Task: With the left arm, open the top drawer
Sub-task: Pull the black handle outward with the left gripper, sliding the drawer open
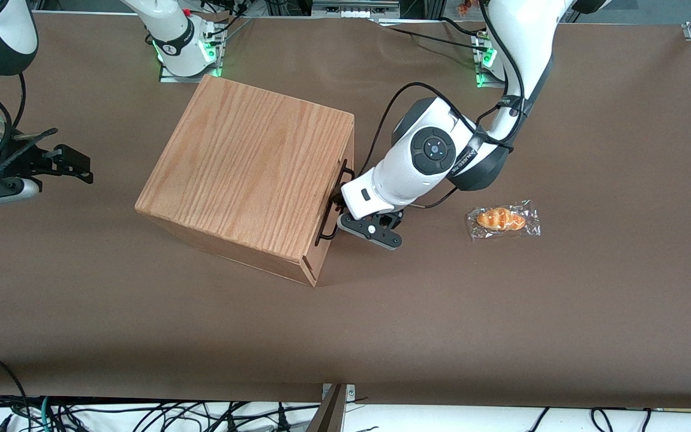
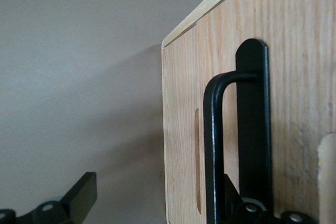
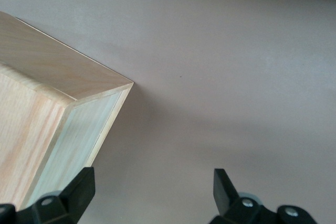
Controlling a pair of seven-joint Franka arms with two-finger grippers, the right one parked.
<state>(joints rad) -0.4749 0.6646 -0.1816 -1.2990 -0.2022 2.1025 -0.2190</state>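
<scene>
We find the drawer point(image 2: 181, 145) at the top of the cabinet point(image 1: 249, 171), on the face turned toward the working arm's end of the table, and as far as we can judge it sits shut: in the front view its front lies flush with the cabinet's edge, with no gap showing. Its black bar handle point(image 1: 330, 204) runs along that face, at about three o'clock from the cabinet's middle. The gripper point(image 1: 345, 207) of the left arm point(image 1: 429, 162) is right at that handle. In the wrist view the fingers stand wide apart, one finger point(image 2: 79, 198) out over the bare table and the other tucked in at the handle point(image 2: 215, 150), between the bar and the wood, so the bar lies between them without being clamped. We judge the reach as done and the grasp as just being set up; closing on the bar and the pull itself are both left. The pull should run straight out from the cabinet's face, toward roughly three to four o'clock in the front view, or the light cabinet may slide on the table point(image 1: 381, 312) instead of the drawer opening. A wrapped pastry point(image 1: 501, 220) lies near the arm at about three o'clock from the gripper, toward the working arm's end, and could be in the way of a long pull.
</scene>
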